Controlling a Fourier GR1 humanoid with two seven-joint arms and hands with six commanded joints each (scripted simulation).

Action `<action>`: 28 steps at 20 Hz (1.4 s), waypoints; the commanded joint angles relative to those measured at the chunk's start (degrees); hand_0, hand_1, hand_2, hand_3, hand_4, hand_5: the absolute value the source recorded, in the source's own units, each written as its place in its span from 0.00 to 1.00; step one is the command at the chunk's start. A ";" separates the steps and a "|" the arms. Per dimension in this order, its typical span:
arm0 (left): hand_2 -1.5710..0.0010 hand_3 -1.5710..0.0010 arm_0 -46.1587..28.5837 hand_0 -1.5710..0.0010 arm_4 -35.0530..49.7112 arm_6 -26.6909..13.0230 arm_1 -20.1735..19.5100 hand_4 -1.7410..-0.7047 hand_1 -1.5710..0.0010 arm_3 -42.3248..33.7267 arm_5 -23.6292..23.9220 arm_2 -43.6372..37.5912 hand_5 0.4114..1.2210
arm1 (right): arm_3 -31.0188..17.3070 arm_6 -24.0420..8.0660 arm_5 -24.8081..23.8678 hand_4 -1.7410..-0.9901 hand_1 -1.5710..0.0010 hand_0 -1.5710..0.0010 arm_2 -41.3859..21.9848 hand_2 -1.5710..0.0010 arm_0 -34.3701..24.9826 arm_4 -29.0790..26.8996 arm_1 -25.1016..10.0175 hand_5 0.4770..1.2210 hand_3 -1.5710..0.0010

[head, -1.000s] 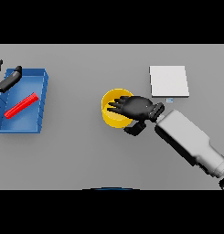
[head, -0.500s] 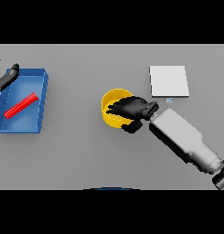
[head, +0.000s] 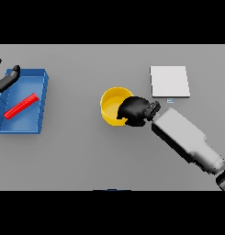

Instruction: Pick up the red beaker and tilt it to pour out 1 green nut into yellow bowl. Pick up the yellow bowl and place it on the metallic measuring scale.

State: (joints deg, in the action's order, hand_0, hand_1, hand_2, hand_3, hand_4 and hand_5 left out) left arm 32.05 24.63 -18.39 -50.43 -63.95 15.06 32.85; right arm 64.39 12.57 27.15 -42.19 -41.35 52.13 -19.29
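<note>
Yellow bowl (head: 112, 104): sits upright on the grey table (head: 86, 156), near the middle of the scene; this is the landmark for the rest.
Right hand (head: 136, 110): at the bowl's right rim, fingers curled over the edge and clamped on the bowl's wall; it covers the bowl's right side.
Right arm (head: 185, 140): white and grey, runs from the bowl's right side down toward the lower right corner.
Bowl's inside: the part that shows is plain yellow; whether a green nut lies in it cannot be told, since the hand hides part of it.
Metallic measuring scale (head: 169, 81): a pale square plate lying flat, up and to the right of the bowl, near it but apart; nothing rests on it.
Blue tray (head: 42, 103): well to the left of the bowl, a shallow open box.
Red beaker (head: 21, 106): lies on its side inside the blue tray, slanted, far left of the bowl.
Left hand (head: 5, 80): far left of the bowl, over the tray's upper left corner, fingers loose and holding nothing.
</note>
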 commanded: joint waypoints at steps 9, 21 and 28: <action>1.00 1.00 0.40 1.00 0.47 -1.33 -0.71 0.99 1.00 0.20 -0.74 -0.33 0.35 | 2.65 -0.79 1.33 0.01 0.02 0.01 3.15 0.15 -0.12 -2.37 -1.13 0.99 0.15; 1.00 1.00 0.03 1.00 -0.20 -1.76 -0.57 0.98 1.00 -1.55 0.38 0.39 0.35 | 13.07 -5.56 4.33 0.00 0.00 0.00 10.87 0.03 1.37 -4.62 -8.34 1.00 0.26; 1.00 1.00 -0.02 1.00 0.15 -3.63 -1.39 0.98 1.00 -2.32 0.63 0.18 0.38 | 6.41 -5.25 -1.41 0.00 0.00 0.00 14.86 0.03 0.50 -4.29 -10.97 1.00 0.27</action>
State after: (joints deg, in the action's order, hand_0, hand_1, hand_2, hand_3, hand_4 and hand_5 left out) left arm 31.99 24.78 -22.10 -51.82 -66.27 15.68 33.03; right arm 70.77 7.21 25.76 -27.34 -40.83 47.88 -30.28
